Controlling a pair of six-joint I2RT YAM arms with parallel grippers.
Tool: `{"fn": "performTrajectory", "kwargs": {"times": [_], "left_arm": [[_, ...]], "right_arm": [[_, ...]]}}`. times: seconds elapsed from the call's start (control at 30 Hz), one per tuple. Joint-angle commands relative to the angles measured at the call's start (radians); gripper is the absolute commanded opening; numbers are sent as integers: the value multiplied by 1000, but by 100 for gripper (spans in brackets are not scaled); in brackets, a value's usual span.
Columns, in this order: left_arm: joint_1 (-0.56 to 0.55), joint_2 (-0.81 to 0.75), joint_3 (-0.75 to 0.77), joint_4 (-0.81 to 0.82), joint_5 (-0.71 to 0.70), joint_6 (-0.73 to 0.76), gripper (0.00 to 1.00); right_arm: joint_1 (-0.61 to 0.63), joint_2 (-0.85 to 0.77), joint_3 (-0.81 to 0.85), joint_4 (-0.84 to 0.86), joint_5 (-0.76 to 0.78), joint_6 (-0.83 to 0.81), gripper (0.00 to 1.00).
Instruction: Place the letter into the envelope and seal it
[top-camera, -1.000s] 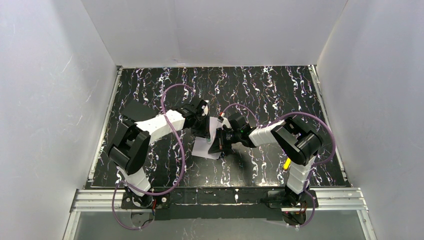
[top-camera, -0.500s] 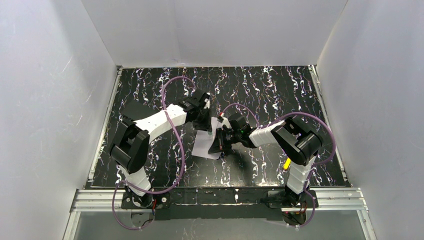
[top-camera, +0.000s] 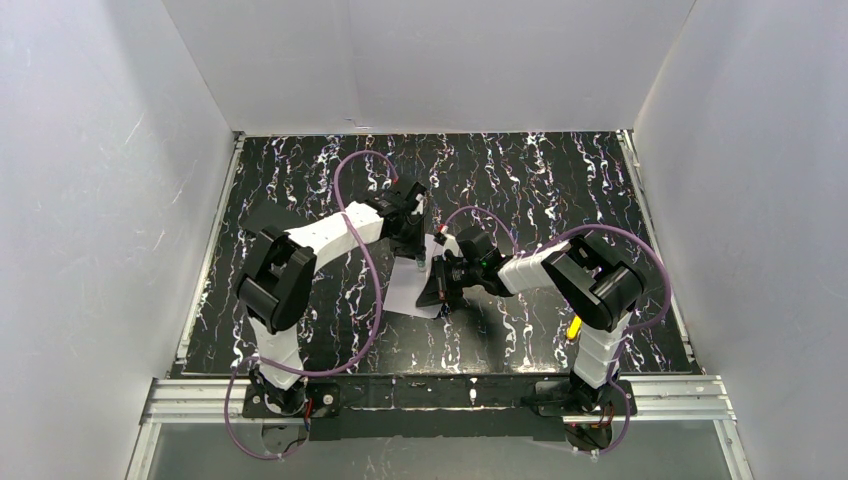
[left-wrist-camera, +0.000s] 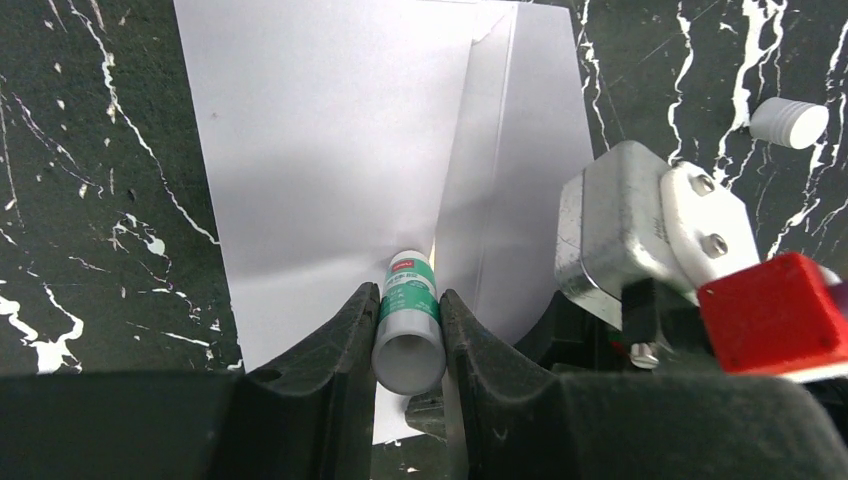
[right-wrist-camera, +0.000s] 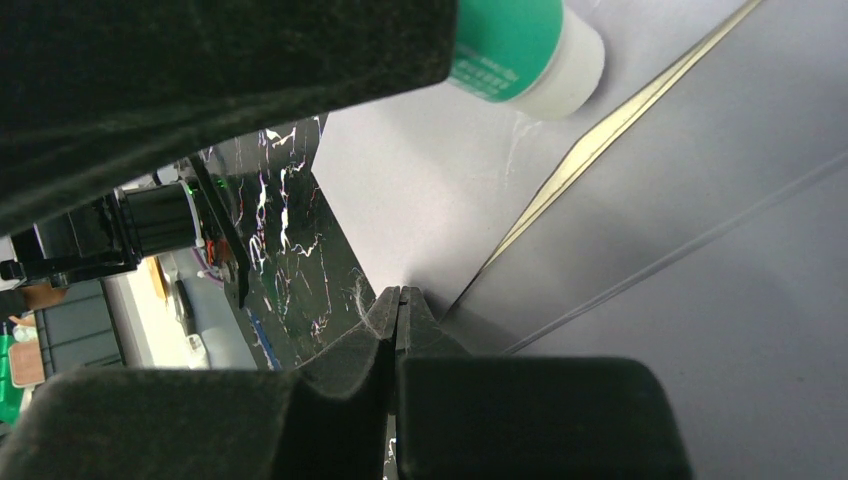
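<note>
The pale lavender envelope lies flat on the black marbled table, and it fills the left wrist view. My left gripper is shut on a green-and-white glue stick, whose tip rests on the envelope beside the flap's fold. My right gripper is shut at the envelope's near edge, pinching the paper where the flap meets the body. Only a thin tan strip of the letter shows, under the flap. The glue stick also shows in the right wrist view. In the top view both grippers, left and right, meet over the envelope.
A white round cap lies on the table to the right of the envelope. A flat black piece lies at the left back. A yellow item sits by the right arm's base. White walls enclose three sides.
My left arm has moved a little back, carrying the glue stick across the envelope. My right gripper and the envelope have stayed put.
</note>
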Motion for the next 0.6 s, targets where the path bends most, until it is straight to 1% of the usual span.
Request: {"fn": "performTrajectory", "kwargs": {"times": [0.0,0.13,0.2,0.33,0.4,0.47,0.57], "left_arm": [[4,7,6,-6,-16,-2,0],[4,20,22,-17,-37,-7,0],[3,26,28,-33,-77,-2,0],[2,28,-1,-41,-80,12,0],[2,34,-10,-51,-54,21,0],[2,41,-25,-55,12,23,0],[-1,43,-53,-57,54,41,0]], "right_arm": [[-4,113,-82,-251,318,-136,8],[-4,117,-81,-254,319,-134,8],[-4,120,-80,-257,317,-134,8],[-4,123,-77,-260,316,-132,8],[-4,127,-75,-260,316,-130,8],[-4,131,-73,-260,315,-130,8],[-4,137,-72,-260,315,-128,8]]}}
